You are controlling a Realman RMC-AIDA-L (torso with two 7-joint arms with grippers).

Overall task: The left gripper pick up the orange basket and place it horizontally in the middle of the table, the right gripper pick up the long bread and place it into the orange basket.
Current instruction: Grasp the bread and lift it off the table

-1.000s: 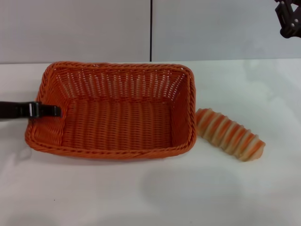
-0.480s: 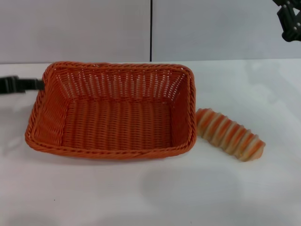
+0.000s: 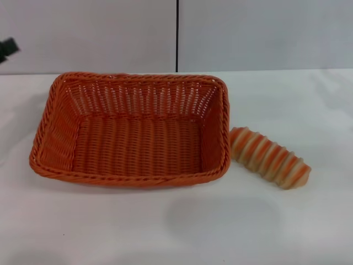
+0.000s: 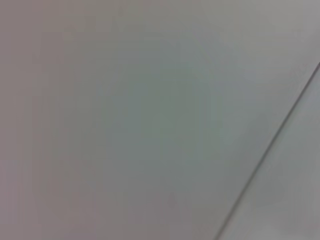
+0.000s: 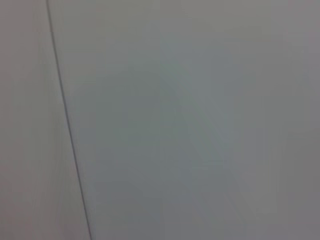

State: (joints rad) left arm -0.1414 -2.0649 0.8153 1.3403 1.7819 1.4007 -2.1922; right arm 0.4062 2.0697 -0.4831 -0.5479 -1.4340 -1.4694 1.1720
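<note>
Orange basket point(image 3: 132, 131): woven, lying flat with its long side across the middle of the table point(image 3: 176, 226), well below and to the right of the left end effector.
Left end effector point(image 3: 7, 48): only a black tip at the head view's left edge — raised, holding nothing; fingers' state cannot be told.
Right end effector: out of view.
Long bread point(image 3: 269, 157): just beside the basket's right rim, on the table — outside it.
Open room: bare white table in front and to the right.
</note>
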